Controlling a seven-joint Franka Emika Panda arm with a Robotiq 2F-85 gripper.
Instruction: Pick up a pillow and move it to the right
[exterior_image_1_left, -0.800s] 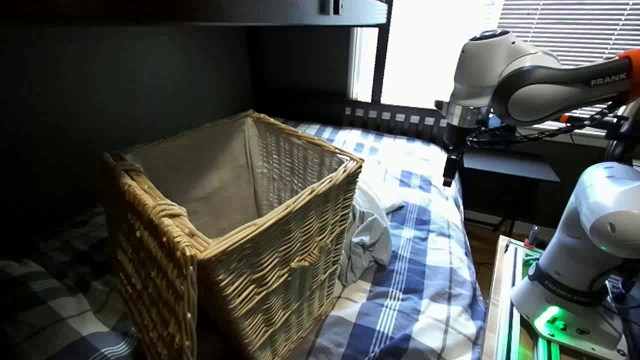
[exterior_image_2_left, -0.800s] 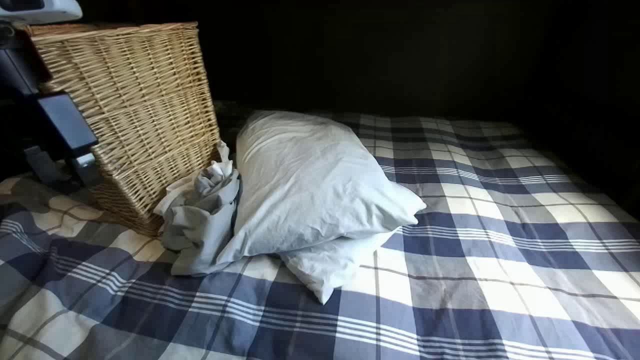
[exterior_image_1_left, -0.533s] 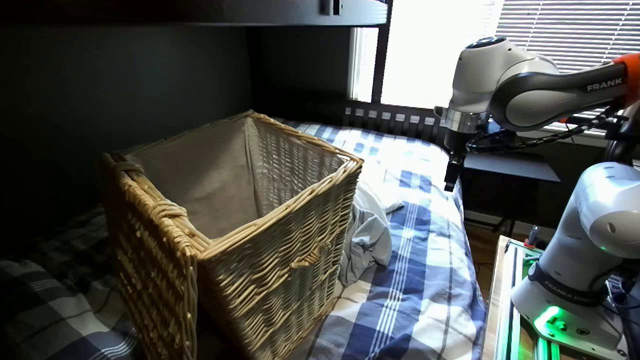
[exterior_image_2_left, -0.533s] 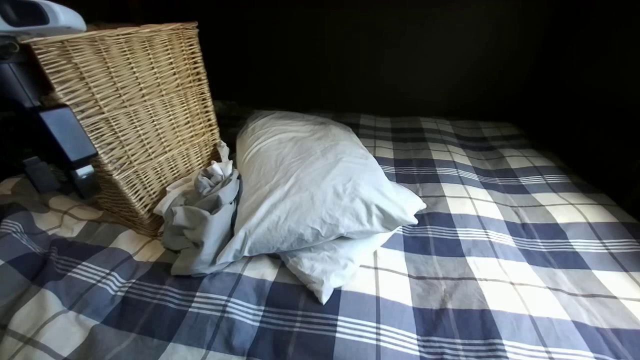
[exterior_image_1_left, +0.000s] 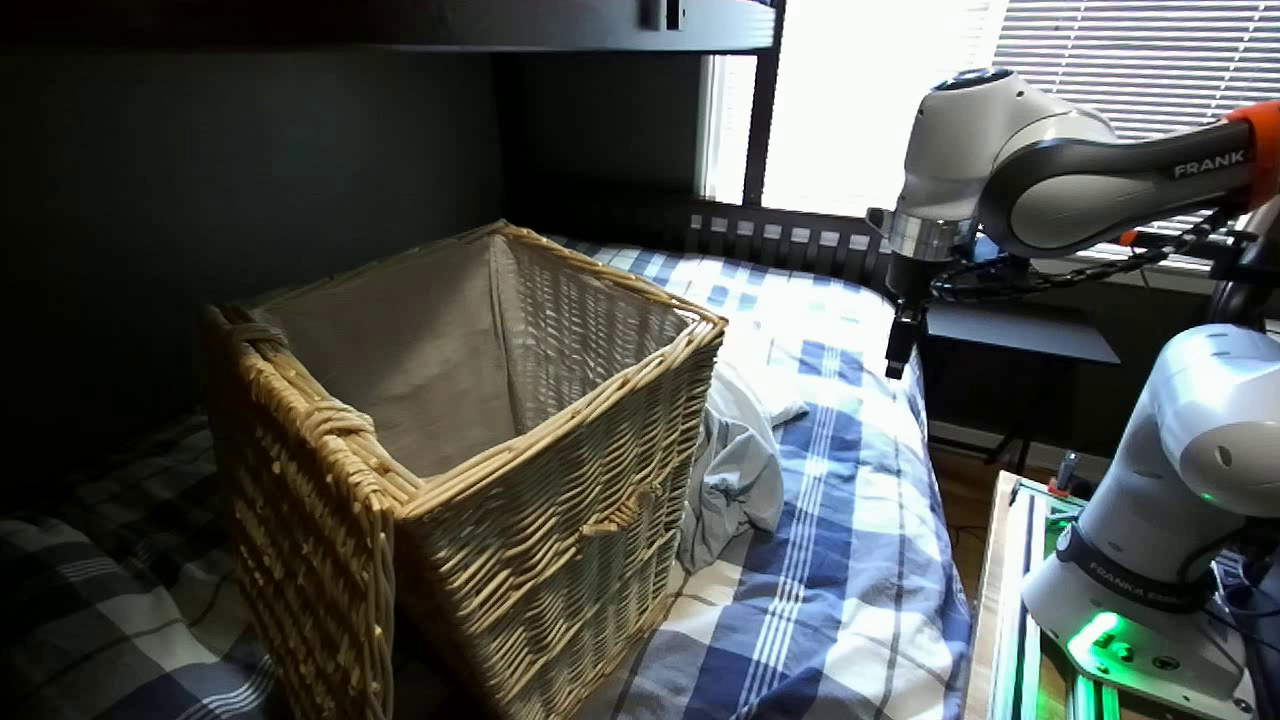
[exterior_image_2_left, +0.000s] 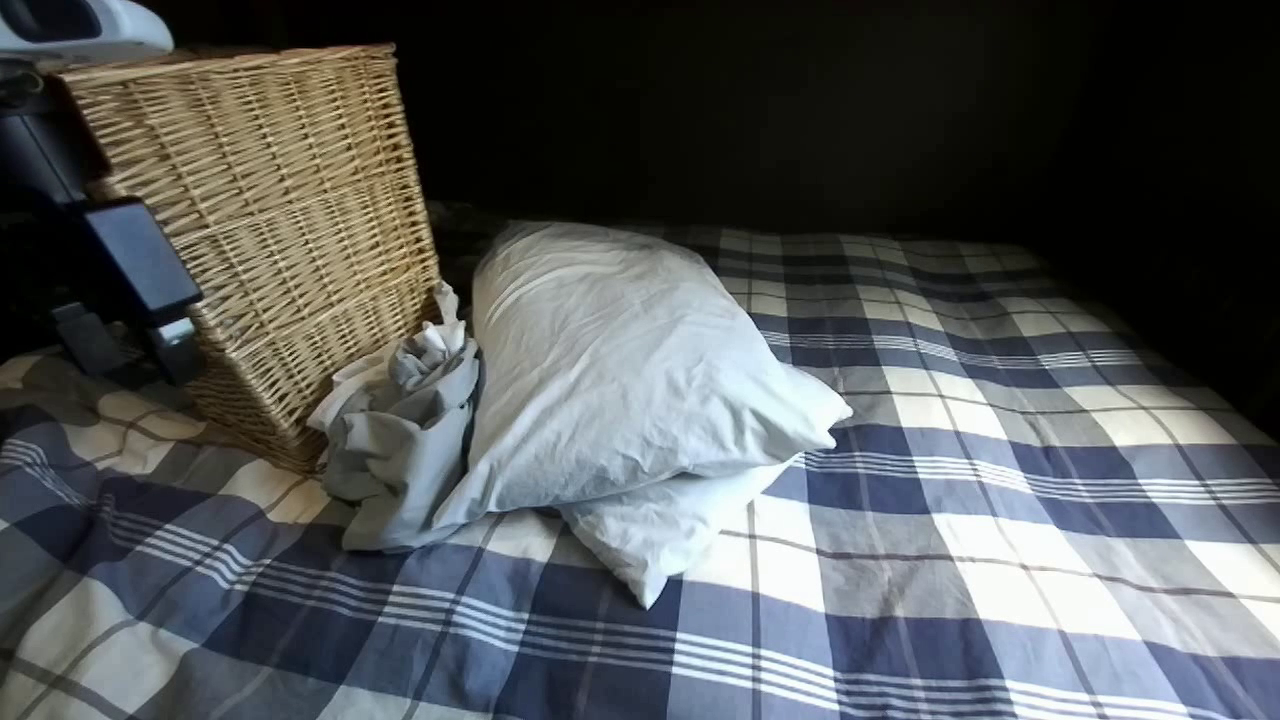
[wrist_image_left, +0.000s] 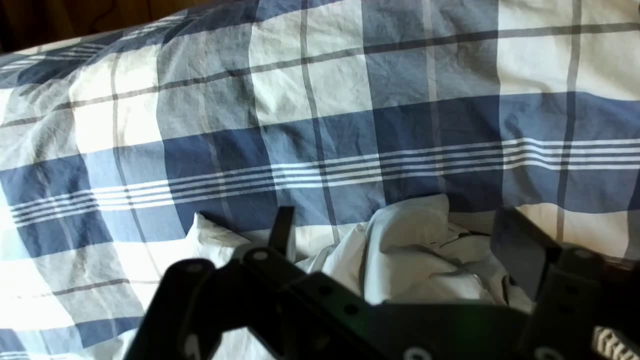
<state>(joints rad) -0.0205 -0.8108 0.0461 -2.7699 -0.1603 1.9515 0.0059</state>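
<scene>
A light grey-white pillow (exterior_image_2_left: 620, 360) lies on the plaid bed, over another pale pillow (exterior_image_2_left: 665, 525) whose corner sticks out beneath it. A crumpled grey cloth (exterior_image_2_left: 405, 430) lies between the pillow and the wicker basket. The cloth also shows in an exterior view (exterior_image_1_left: 735, 480), where the basket hides most of the pillows. My gripper (exterior_image_2_left: 132, 352) is open and empty, in the air beside the basket, apart from the pillows. In the wrist view, the open fingers (wrist_image_left: 400, 240) have the crumpled cloth (wrist_image_left: 412, 250) between them in the picture, below and not gripped.
A tall open wicker basket (exterior_image_1_left: 560, 560) (exterior_image_2_left: 290, 200) stands on the bed beside the pillows; it also shows behind my gripper. The plaid bedspread (exterior_image_2_left: 960, 560) extends beyond the pillows. A dark shelf or bunk edge (exterior_image_1_left: 560, 25) hangs above the bed.
My gripper has dipped slightly and then risen a little, staying open. The pillows, cloth and basket have not moved.
</scene>
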